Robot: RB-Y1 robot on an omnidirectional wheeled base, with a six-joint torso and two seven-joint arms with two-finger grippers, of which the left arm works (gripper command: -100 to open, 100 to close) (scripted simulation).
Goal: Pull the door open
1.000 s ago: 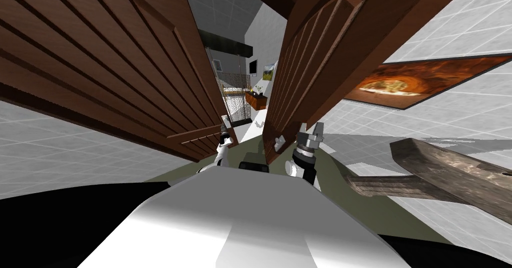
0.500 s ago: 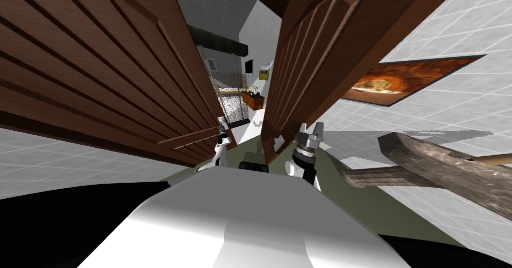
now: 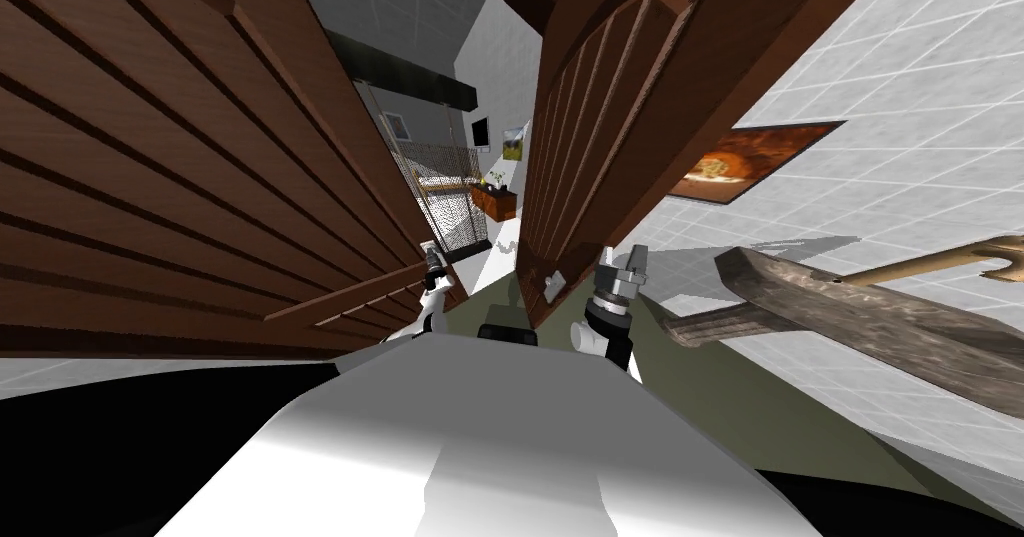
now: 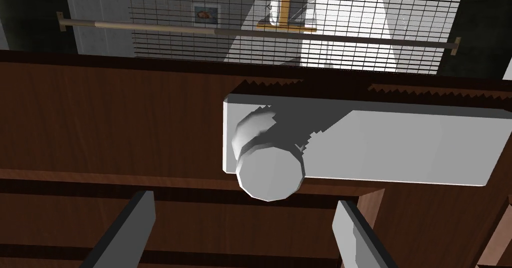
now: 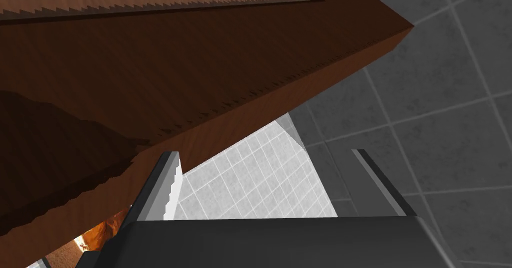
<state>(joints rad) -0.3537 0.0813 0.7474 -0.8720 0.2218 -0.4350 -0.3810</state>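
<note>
Head view: my left end effector point(image 3: 432, 263) is at the free edge of the dark brown panelled wooden door point(image 3: 200, 161). Left wrist view: fingers apart, round grey knob point(image 4: 270, 172) just ahead; I should centre, advance and close firmly before pulling. Right wrist view: my right end effector point(image 5: 265, 155) is open and idle.

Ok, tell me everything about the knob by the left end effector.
The knob is light grey, round and faceted, on a short stem at one end of a long light grey plate fixed to the dark brown, wood-look door. The left end effector faces it, fingers open, not touching it.
</note>
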